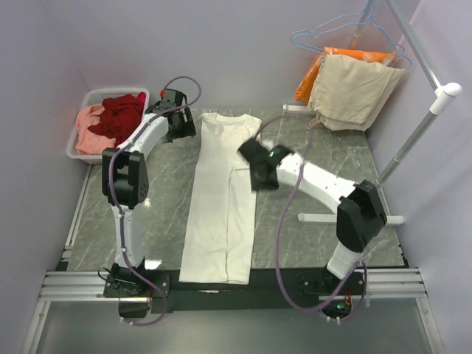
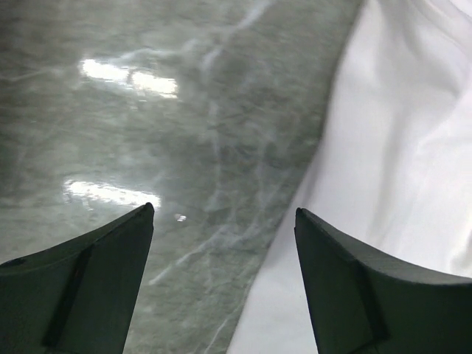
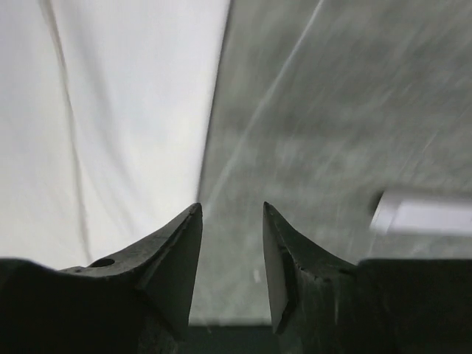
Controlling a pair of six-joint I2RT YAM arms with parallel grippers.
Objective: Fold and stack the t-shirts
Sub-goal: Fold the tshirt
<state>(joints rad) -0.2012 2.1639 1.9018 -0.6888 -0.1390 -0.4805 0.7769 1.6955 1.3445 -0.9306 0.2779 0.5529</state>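
The white t-shirt lay folded lengthwise in a long strip down the middle of the table. The left fingers gaped wide and empty just beside its far left edge, while the right fingers, parted only narrowly, held nothing beside its right edge.

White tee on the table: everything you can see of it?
The white tee lies flat on the grey marbled table, folded lengthwise into a long narrow strip, collar end far, hem at the near edge. Soft, lightly creased fabric; no print shows. A fold edge runs down its middle. The open left gripper and right gripper flank it, neither gripping it.
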